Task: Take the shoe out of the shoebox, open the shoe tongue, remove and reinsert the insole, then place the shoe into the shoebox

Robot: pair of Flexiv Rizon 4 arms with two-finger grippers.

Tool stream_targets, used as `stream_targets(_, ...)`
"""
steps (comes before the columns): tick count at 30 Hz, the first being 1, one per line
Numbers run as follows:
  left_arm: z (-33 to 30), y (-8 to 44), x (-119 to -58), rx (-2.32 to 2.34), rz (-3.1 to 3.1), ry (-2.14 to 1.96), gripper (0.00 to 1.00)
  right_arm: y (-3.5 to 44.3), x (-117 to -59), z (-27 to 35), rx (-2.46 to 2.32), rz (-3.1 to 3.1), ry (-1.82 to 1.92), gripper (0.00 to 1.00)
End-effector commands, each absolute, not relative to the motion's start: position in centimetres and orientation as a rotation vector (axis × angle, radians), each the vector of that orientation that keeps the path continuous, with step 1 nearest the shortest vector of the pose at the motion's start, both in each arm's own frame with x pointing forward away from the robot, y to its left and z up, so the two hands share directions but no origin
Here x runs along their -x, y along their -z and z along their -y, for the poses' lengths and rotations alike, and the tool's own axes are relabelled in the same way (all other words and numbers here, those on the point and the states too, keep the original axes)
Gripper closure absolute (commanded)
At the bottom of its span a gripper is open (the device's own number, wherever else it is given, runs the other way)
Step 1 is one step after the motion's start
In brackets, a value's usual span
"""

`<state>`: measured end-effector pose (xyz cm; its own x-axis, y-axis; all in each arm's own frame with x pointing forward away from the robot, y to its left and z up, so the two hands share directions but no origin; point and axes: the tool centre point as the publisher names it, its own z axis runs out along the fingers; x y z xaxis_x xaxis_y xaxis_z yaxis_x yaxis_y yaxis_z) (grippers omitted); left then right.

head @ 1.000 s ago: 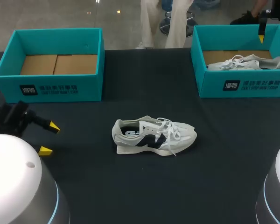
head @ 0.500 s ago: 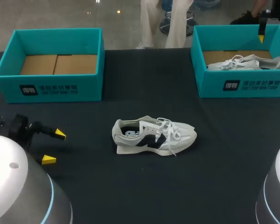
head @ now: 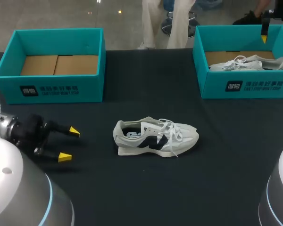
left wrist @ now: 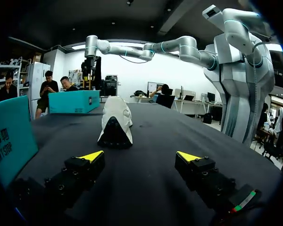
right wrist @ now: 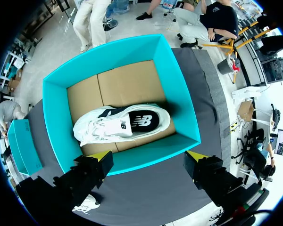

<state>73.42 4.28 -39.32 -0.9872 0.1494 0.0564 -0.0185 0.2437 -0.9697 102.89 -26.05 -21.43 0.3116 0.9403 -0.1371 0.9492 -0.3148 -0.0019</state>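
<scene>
Where the black tablecloth [head: 146,197] meets the table's far edge, 2 teal shoeboxes of stiff card stand open, well apart. The left shoebox [head: 52,89], at the far left, shows only its flat brown cardboard floor, creased down the middle. The right shoebox [head: 245,87], at the far right, holds 1 boxed shoe [head: 247,63], which stands on its sole across the same brown card. That shoe has a white upper and a black side panel, and its laces are slack.

The loose shoe [head: 155,137] stands on its sole at the middle of the table, heel to the left and toe to the right. Its upper is pale grey-white with a dark side mark, its sole is thick and white, and its white laces spill over the near side.

The left gripper [head: 70,143] sits low over the cloth at the near left, well apart from the loose shoe. Its 2 yellow-tipped fingers are spread wide with nothing between them. In the left wrist view, the shoe's rounded heel, with its black patch, faces the gripper from straight ahead.

The right gripper [right wrist: 148,155] hangs above the right shoebox, likewise spread wide and empty, with the boxed shoe beneath it.
</scene>
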Motion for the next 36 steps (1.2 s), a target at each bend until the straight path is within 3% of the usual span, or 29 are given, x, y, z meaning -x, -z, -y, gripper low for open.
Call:
stream_targets(1, -2.1, 39.4, -72.7, 0.034, 2.436, -1.893, 0.00, 21.4, -102.9, 26.0, -2.480, -1.789, 0.173, 0.00)
stream_targets(26, 4.5, 41.8, -77.7, 0.061, 2.514, -1.823, 0.00, 21.4, -102.9, 26.0, -2.480, -1.789, 0.173, 0.00)
stream_targets(36, 6.3, 42.8, -77.1, 0.051, 2.503, -1.820, 0.00, 21.4, -102.9, 26.0, -2.480, -1.789, 0.173, 0.00)
